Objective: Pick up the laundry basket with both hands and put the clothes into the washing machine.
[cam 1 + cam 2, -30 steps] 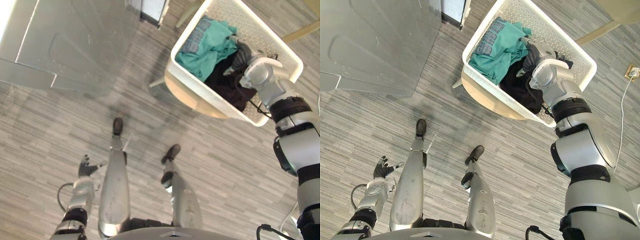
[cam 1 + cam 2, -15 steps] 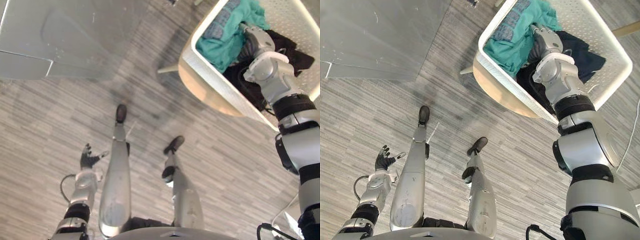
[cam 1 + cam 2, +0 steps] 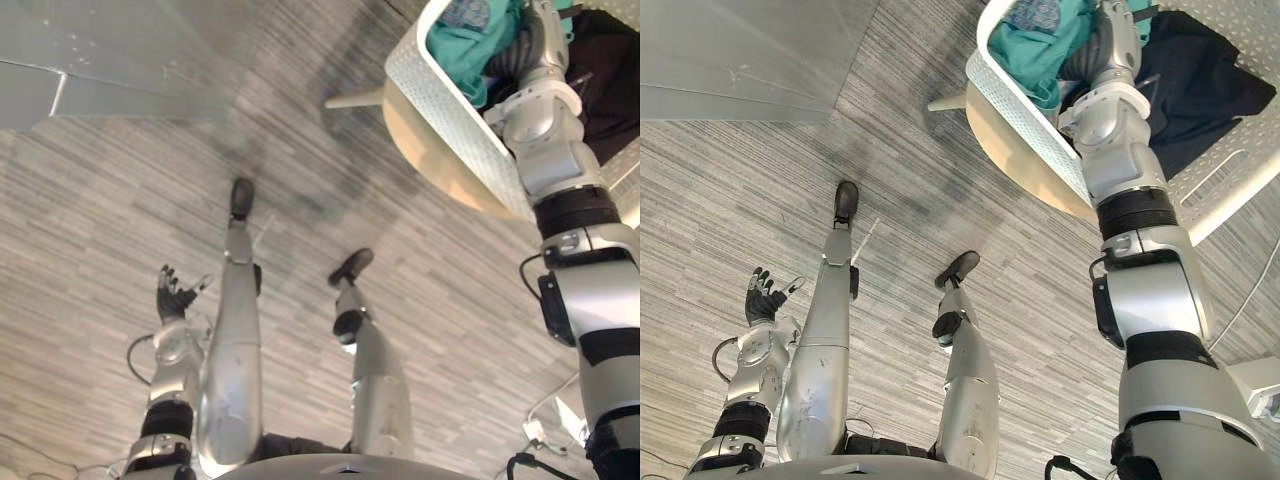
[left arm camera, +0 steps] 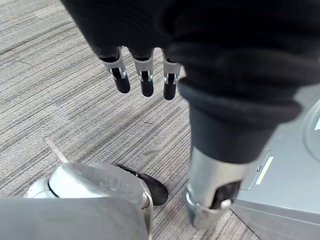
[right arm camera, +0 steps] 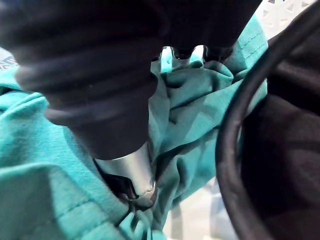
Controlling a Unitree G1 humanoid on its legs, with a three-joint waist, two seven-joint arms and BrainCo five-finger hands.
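Observation:
The white perforated laundry basket (image 3: 1025,110) sits on a round beige stool (image 3: 440,165) at the upper right. A teal garment (image 3: 1035,45) lies in it beside a dark garment (image 3: 1205,80). My right hand (image 3: 1110,25) reaches down into the basket. In the right wrist view its thumb (image 5: 127,172) and bent fingers dig into bunched teal folds (image 5: 210,110), with the fingertips buried in the cloth. My left hand (image 3: 172,297) hangs low at the left, away from the basket, with its fingers (image 4: 145,82) straight and nothing in it.
A grey appliance body (image 3: 120,50) fills the upper left, and its corner (image 4: 295,165) stands close to my left hand. Grey striped carpet (image 3: 90,220) lies between it and the stool. A stool leg (image 3: 352,100) sticks out toward the appliance.
The whole view has shifted, bringing the basket closer. My right hand has sunk deeper into the teal garment and its fingers have curled. The left hand has sunk slightly.

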